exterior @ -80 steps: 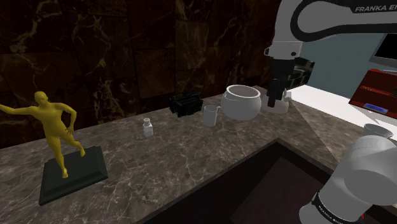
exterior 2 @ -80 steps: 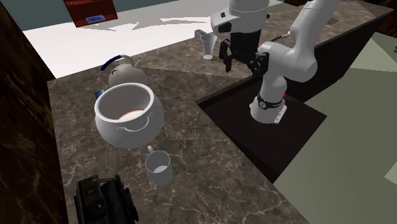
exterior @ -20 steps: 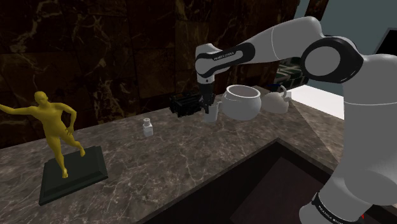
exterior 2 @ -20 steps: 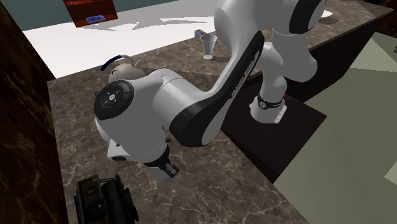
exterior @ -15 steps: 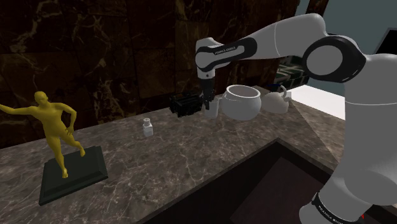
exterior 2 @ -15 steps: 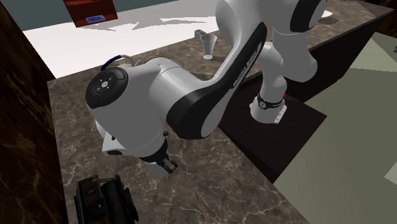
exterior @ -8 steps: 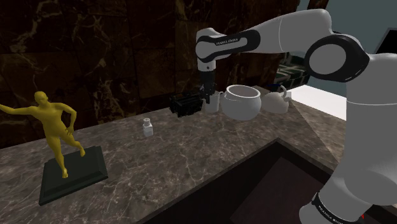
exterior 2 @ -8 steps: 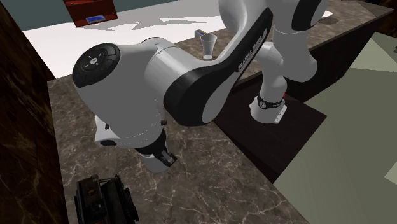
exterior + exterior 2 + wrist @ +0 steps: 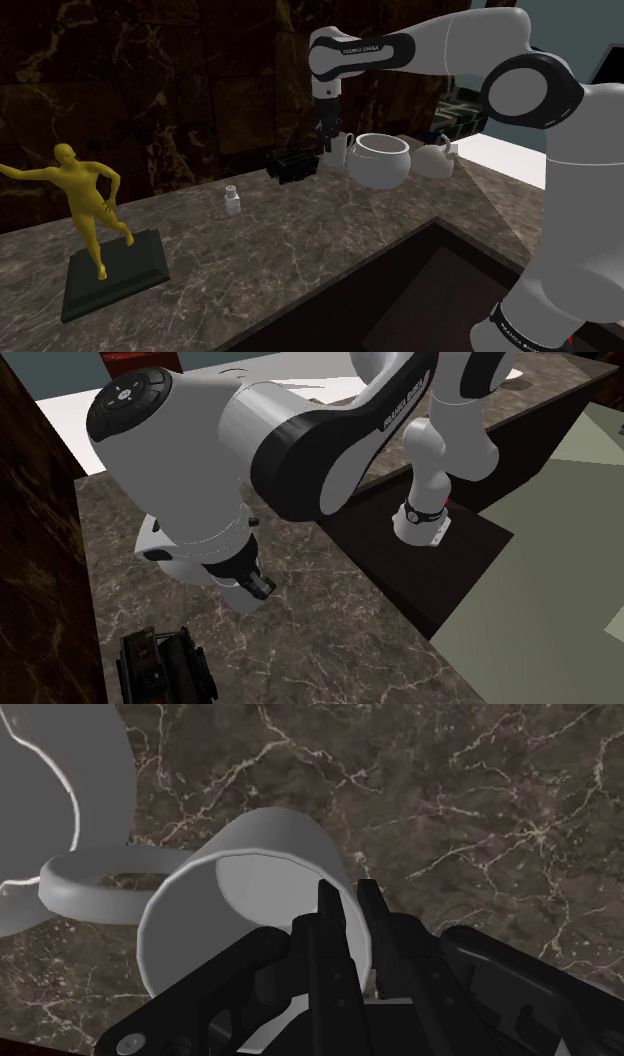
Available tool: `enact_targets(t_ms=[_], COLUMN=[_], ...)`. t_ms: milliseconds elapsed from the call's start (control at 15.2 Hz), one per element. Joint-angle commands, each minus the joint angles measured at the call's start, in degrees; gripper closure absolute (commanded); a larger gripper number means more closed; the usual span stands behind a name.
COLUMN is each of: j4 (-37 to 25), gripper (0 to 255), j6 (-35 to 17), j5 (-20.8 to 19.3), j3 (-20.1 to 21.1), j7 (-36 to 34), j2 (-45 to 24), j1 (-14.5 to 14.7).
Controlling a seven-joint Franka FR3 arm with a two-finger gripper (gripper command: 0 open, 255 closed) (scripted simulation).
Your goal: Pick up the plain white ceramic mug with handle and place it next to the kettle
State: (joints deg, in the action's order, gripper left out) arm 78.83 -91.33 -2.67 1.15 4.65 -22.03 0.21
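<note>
The plain white mug (image 9: 337,147) hangs a little above the dark marble counter (image 9: 260,250), just off the big white pot (image 9: 379,160) on the shoulder view's left. My gripper (image 9: 326,150) comes down from above and is shut on the mug's wall. In the wrist view the two fingers (image 9: 330,919) pinch the rim of the mug (image 9: 250,864), and its handle (image 9: 95,884) points toward the pot (image 9: 50,794). The white kettle (image 9: 436,158) stands beyond the pot, on the shoulder view's right. In the second exterior view the arm's bulk (image 9: 220,462) hides the mug.
A black boxy appliance (image 9: 291,162) sits just left of the mug by the dark wall. A small white bottle (image 9: 232,201) and a yellow figurine (image 9: 90,200) on a dark base stand further left. A sunken dark recess (image 9: 400,290) borders the counter's near edge.
Over the last second the gripper has risen straight up with the mug in it, lifting it off the counter. Earlier the mug stood on the counter and the gripper hung near the kettle.
</note>
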Motion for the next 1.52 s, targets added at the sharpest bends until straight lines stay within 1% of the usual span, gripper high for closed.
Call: enact_targets(t_ms=[0, 726, 1320, 1452], j4=[-2.1, -13.6, -27.8, -18.5], gripper=[255, 255, 255, 255], j6=[1.8, 11.4, 20.9, 17.4], j5=[0.0, -0.1, -0.2, -0.2], j3=[0.0, 0.0, -0.1, -0.5], j7=[0.1, 0.4, 0.8, 2.5], j2=[-0.3, -2.3, -6.8, -1.0], j1=[0.0, 0.2, 0.4, -1.1])
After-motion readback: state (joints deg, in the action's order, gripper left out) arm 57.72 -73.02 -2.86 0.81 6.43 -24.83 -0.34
